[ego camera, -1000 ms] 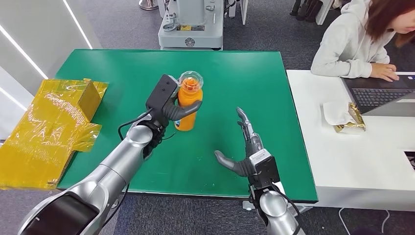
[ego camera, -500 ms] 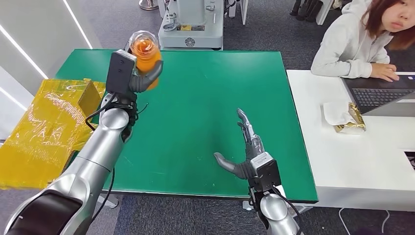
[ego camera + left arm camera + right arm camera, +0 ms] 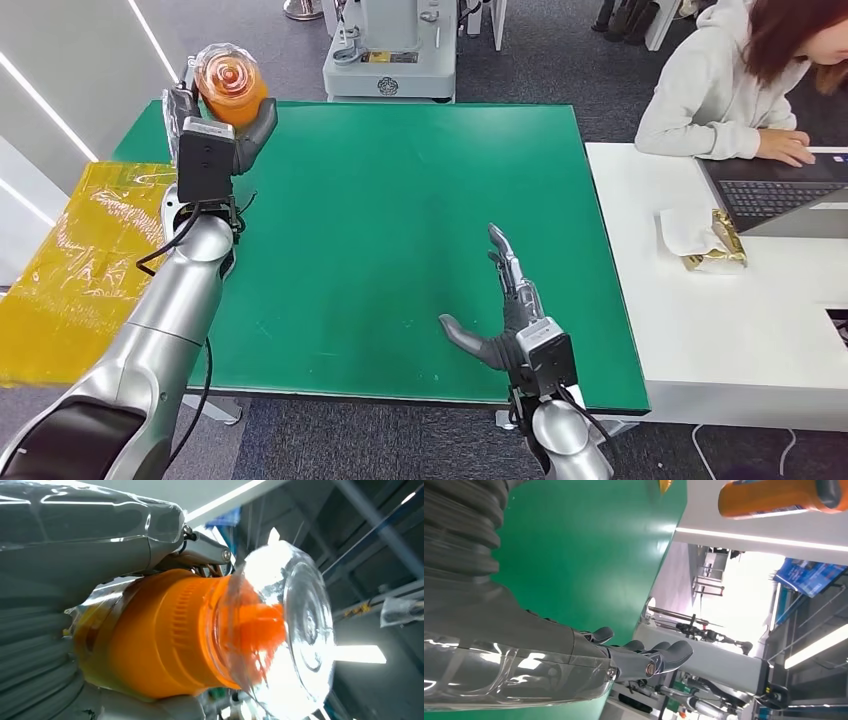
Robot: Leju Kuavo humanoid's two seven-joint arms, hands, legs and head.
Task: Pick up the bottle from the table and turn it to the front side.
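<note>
Gripping the orange bottle (image 3: 233,86) around its body, the left robot hand (image 3: 205,125) held it raised above the far left corner of the green surface (image 3: 420,200), its fingers clamped on it. The bottle's clear domed cap (image 3: 226,66) pointed up toward the head camera, and in the left wrist view the ribbed orange collar (image 3: 170,630) sat just under that clear dome (image 3: 295,630). The right robot hand (image 3: 505,310) hovered over the near edge of the green surface, right of its middle, holding nothing, with its fingers (image 3: 505,260) stretched apart toward the far side and its thumb (image 3: 460,335) out to the left. A yellow-wrapped box lay on the left end of the surface. On the white surface (image 3: 740,330) to the right, a person in a light grey hoodie (image 3: 700,95) sat at a laptop (image 3: 775,195), with a gold-wrapped packet (image 3: 718,250) beside it. A grey machine base (image 3: 390,60) stood beyond the far edge.
</note>
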